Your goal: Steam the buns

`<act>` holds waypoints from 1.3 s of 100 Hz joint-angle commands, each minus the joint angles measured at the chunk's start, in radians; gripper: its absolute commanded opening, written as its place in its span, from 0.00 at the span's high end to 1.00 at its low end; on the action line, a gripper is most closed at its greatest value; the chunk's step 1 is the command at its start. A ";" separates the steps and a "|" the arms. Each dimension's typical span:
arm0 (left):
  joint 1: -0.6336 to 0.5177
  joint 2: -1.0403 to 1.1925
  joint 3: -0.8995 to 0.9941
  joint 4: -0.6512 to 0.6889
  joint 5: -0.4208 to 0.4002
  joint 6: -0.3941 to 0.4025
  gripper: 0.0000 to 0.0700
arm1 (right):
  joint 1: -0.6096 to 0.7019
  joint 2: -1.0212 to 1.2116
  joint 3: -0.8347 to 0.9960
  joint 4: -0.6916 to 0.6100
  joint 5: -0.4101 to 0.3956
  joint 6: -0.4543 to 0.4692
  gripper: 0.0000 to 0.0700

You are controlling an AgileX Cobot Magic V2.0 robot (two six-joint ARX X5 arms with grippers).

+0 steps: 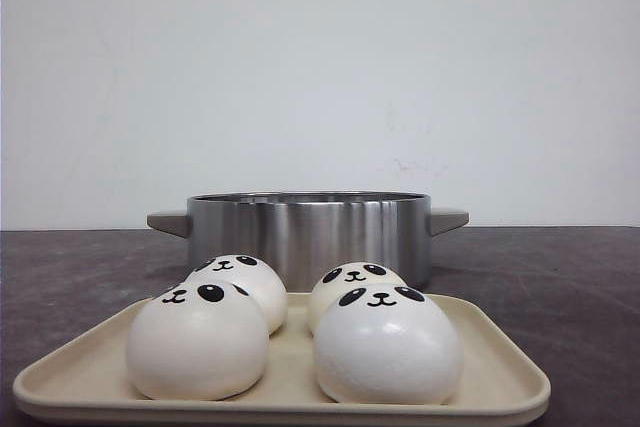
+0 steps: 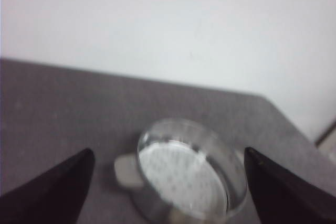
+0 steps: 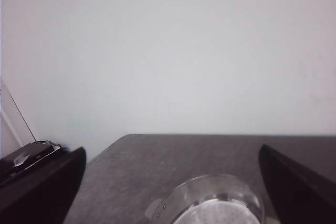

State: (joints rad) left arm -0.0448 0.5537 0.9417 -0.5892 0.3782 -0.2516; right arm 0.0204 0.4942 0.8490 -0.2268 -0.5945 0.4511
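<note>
Four white panda-faced buns (image 1: 290,332) sitting on a beige tray (image 1: 492,362) at the near edge of a dark grey table (image 1: 560,277), two in front and two just behind, the pairs touching or nearly so. Behind the tray, near it, a steel pot (image 1: 308,232) with grey side handles, lid off, standing upright before a plain white wall (image 1: 320,67).

Neither gripper seen in the front view. In the left wrist view, left gripper (image 2: 168,192) spread wide, dark fingers (image 2: 52,190) at either side with nothing held; between the fingers and beyond them, the pot (image 2: 189,174) seen from above, blurred, showing a perforated steamer plate (image 2: 181,177) inside and one grey handle (image 2: 127,170) toward the nearer finger. No bun visible in this view, so their place relative to these fingers cannot be told.

In the right wrist view, right gripper (image 3: 170,192) likewise wide open and empty, fingers (image 3: 42,190) far apart; the pot rim (image 3: 215,198) lying between the fingers, ahead of them, only partly in frame. Buns out of sight here too. Beyond one finger, off the table edge, a dark flat object (image 3: 29,153), too unclear to name
</note>
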 commanded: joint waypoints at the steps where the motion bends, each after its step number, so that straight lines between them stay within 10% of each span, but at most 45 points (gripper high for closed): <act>1: -0.024 0.013 0.011 -0.012 0.008 0.093 0.07 | 0.013 0.037 0.035 -0.007 0.008 0.017 0.01; 19: -0.090 0.039 0.011 -0.064 0.008 0.109 0.07 | 0.158 0.188 0.127 -0.099 0.115 -0.061 0.02; 53: -0.150 0.041 0.011 -0.093 0.007 0.106 0.07 | 0.688 0.577 0.303 -0.562 0.564 -0.050 0.13; 130: -0.317 0.040 0.011 -0.145 0.007 0.101 0.08 | 0.761 1.221 0.302 -0.444 0.562 0.077 0.24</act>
State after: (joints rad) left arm -0.3527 0.5900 0.9417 -0.7380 0.3824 -0.1566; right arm 0.7715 1.6886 1.1324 -0.6865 -0.0315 0.5053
